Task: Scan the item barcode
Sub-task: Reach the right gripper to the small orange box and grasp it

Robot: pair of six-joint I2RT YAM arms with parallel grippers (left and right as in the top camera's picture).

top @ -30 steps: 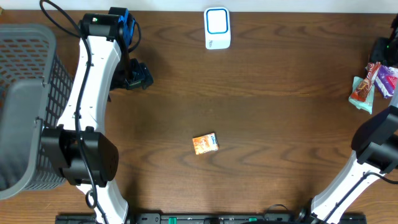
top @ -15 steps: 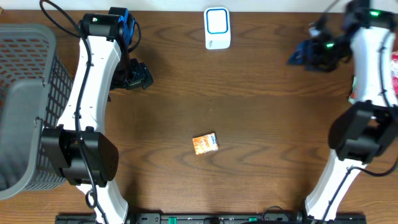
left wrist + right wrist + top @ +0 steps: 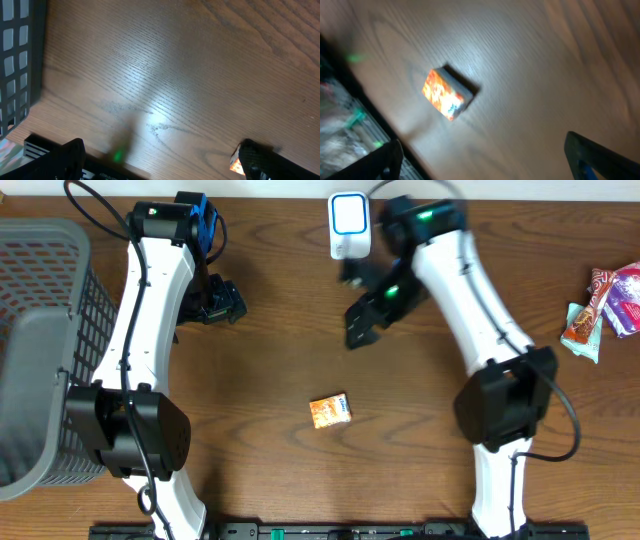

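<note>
While the left gripper (image 3: 162,156) and right gripper (image 3: 485,157) gape empty, one box (image 3: 329,411), one scanner (image 3: 349,225) lie apart.

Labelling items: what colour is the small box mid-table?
The box is orange with a bluish-white end; overhead shows it best.

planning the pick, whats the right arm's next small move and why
Probably lower the right gripper toward the box and centre its open jaws over it. The box lies free on the table, off-centre in the wrist view, nothing is held, and the scanner at the far edge stands well apart from it.
</note>
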